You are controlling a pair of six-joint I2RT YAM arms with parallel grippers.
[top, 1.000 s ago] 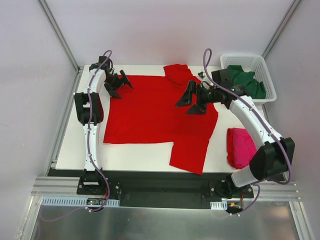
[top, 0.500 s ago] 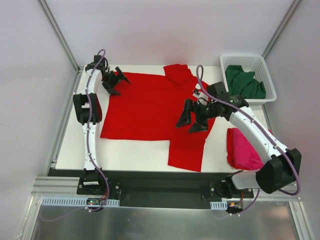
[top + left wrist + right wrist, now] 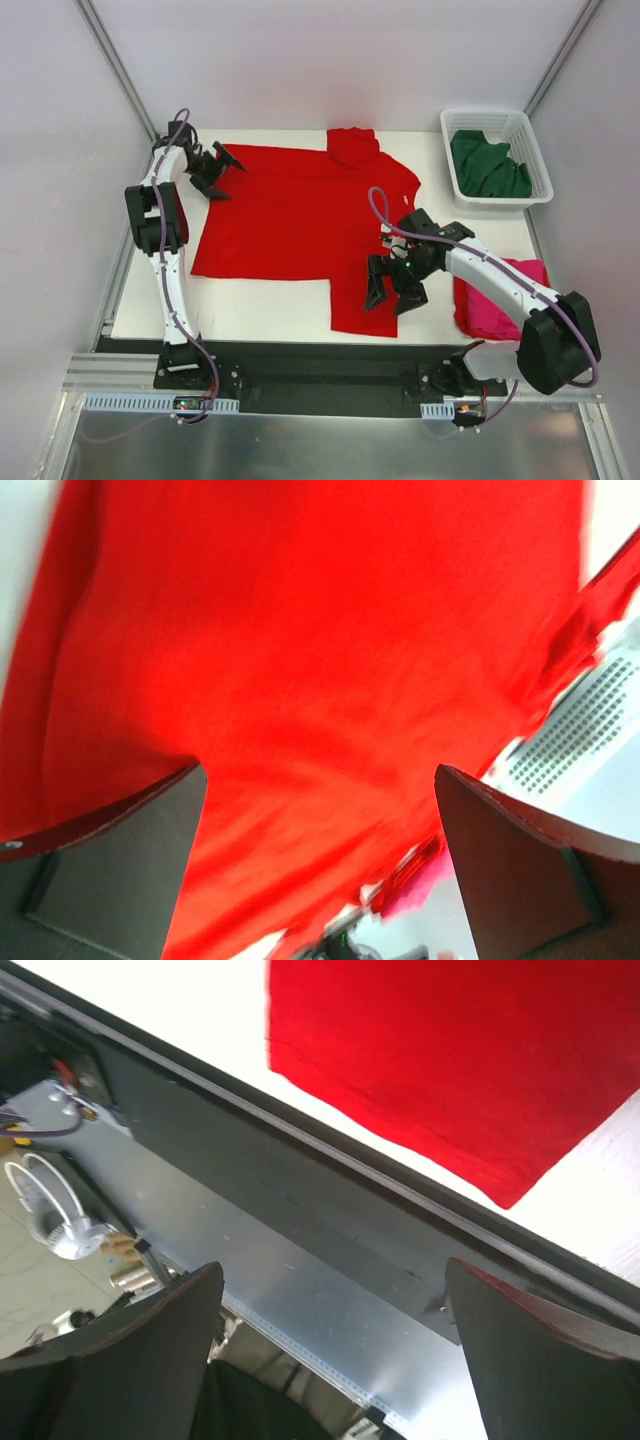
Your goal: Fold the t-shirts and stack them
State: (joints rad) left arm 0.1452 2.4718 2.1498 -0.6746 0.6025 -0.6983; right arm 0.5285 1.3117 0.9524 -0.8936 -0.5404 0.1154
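Observation:
The bright red t-shirt [image 3: 290, 215] lies spread flat across the middle of the table; it fills the left wrist view [image 3: 300, 660], and its near sleeve shows in the right wrist view [image 3: 450, 1050]. My left gripper [image 3: 217, 172] is open and empty at the shirt's far left corner. My right gripper [image 3: 393, 292] is open and empty over the near sleeve by the table's front edge. The magenta-pink t-shirt [image 3: 500, 295] lies folded at the right front. The dark green t-shirt [image 3: 488, 165] lies bunched in the white basket [image 3: 535, 150].
The white lattice basket stands at the back right corner. The table's black front rail [image 3: 330, 1230] and metal frame run below the near sleeve. Grey walls close in on the left and right.
My right gripper has swung from the shirt's middle toward the front edge over the near sleeve. My left gripper has moved left to the far left corner. The shirt has shifted left and lies flatter.

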